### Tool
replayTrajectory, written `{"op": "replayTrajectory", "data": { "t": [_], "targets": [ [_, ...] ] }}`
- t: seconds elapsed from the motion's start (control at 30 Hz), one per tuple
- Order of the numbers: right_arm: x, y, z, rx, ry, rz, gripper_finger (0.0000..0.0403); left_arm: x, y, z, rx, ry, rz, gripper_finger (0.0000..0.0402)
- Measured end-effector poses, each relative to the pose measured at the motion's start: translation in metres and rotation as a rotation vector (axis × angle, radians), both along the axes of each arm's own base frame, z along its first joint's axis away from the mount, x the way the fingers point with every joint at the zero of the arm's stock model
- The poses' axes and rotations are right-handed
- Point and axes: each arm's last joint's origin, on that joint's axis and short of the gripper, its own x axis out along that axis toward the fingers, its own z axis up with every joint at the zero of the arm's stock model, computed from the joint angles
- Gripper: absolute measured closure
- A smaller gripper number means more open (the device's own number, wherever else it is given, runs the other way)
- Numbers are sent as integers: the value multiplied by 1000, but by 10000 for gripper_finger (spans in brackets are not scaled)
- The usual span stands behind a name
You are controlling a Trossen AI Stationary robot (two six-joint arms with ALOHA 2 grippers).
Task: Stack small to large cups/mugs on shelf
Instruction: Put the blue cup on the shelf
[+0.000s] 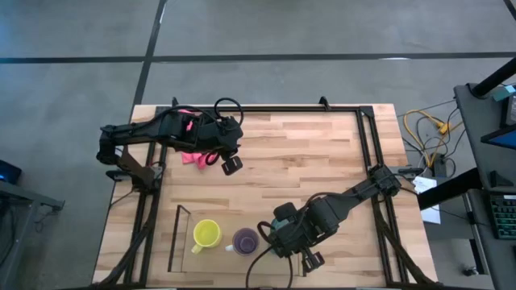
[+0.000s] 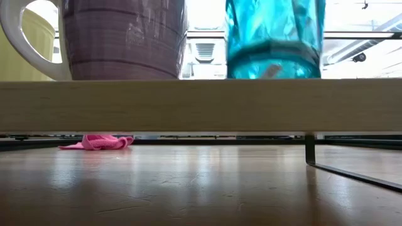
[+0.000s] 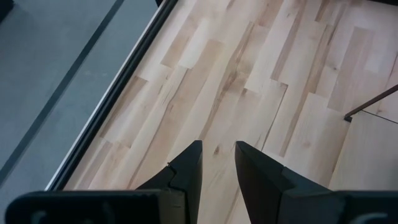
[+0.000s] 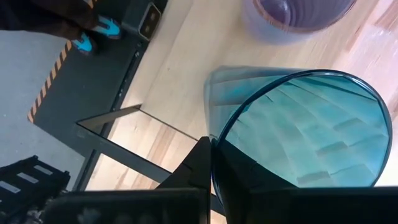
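Because the order runs small to large, we read the high view first: the yellow mug (image 1: 205,234) sits at the shelf's (image 1: 179,239) nine o'clock end, the purple mug (image 1: 245,239) just beside it toward three o'clock, and the right gripper (image 1: 274,242) hangs over the third slot, hiding the tumbler there. Away at eleven o'clock on the table (image 1: 306,153), the left gripper (image 1: 231,164) waits near the pink cloth (image 1: 193,158).

From the low view, the purple mug (image 2: 122,37) and the teal tumbler (image 2: 274,37) stand upright on the shelf's wood base (image 2: 201,105), apart from each other, with a sliver of yellow mug (image 2: 28,47) at nine o'clock.

Through the left wrist view, its fingers (image 3: 186,171) stand narrowly apart over bare wood, holding nothing.

By the right wrist view, the fingers pinch the tumbler's rim (image 4: 214,152), one inside and one outside, which we judge keeps it upright during placement. The purple mug (image 4: 298,15) lies beyond.
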Motion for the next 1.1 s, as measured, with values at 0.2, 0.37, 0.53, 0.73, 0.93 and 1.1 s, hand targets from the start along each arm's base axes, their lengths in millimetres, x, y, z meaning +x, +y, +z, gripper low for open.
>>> {"op": "replayTrajectory", "data": {
  "t": [0.2,0.37,0.53,0.73,0.93,1.1],
  "targets": [
    [1,1,-15,-27,48,-7,394,0,0,0,0,0,0,320],
    [3,2,-17,-17,31,-6,394,0,0,0,0,-1,0,320],
    [5,3,-17,-9,16,-7,394,0,0,0,0,-1,0,320],
    [4,3,-17,-5,18,-12,393,0,0,0,0,-1,0,320],
    [5,4,-18,1,22,-9,381,0,0,0,0,-1,0,320],
    [6,5,-18,5,13,-10,367,0,0,0,1,-1,0,320]
  ]
}}
